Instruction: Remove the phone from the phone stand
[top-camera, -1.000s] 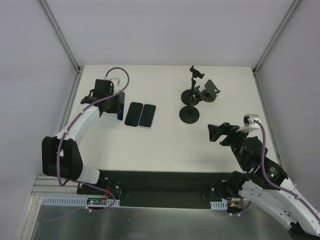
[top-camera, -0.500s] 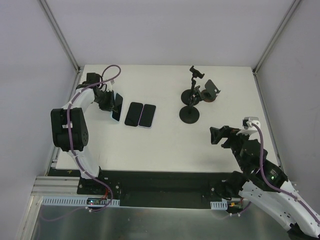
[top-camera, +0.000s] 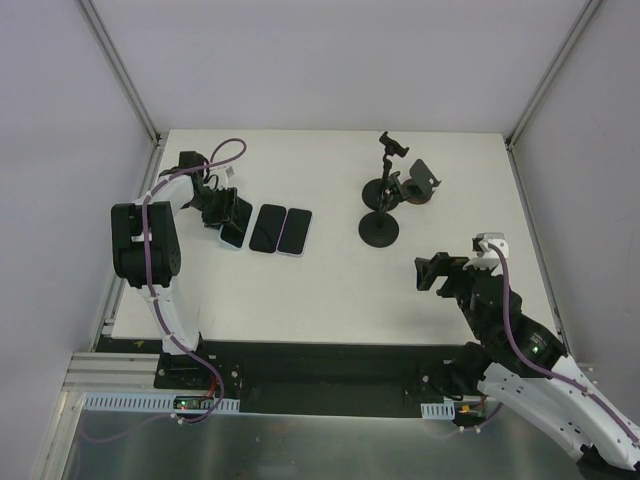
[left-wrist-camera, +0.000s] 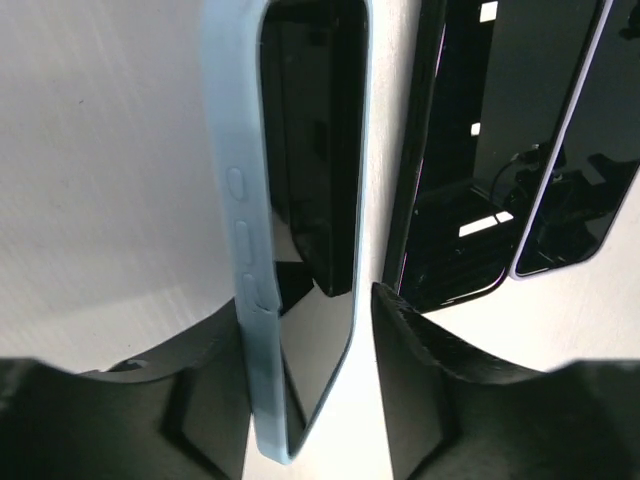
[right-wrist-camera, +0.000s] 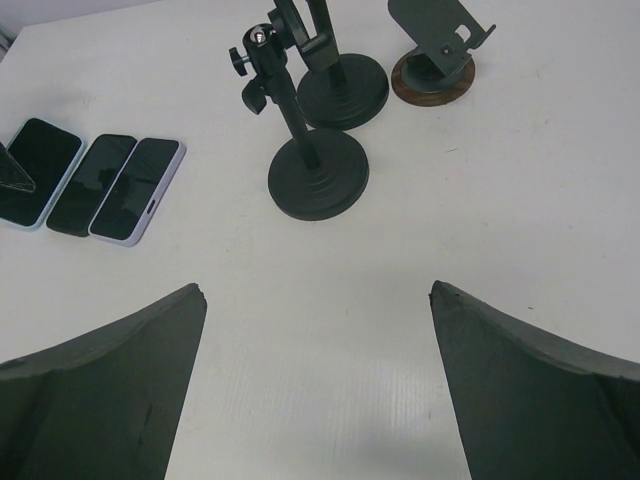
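I judge this the set-down step. The blue-cased phone is at ten o'clock on the counter, beside two other phones and well apart from the stands. My left end effector stands parted around it. Next I should back off without tipping it.

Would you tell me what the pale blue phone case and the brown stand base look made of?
Phone case: probably soft silicone or rubbery plastic, matte pale blue with moulded buttons. Stand base: likely wood, brown rim, dull finish; uncertain.
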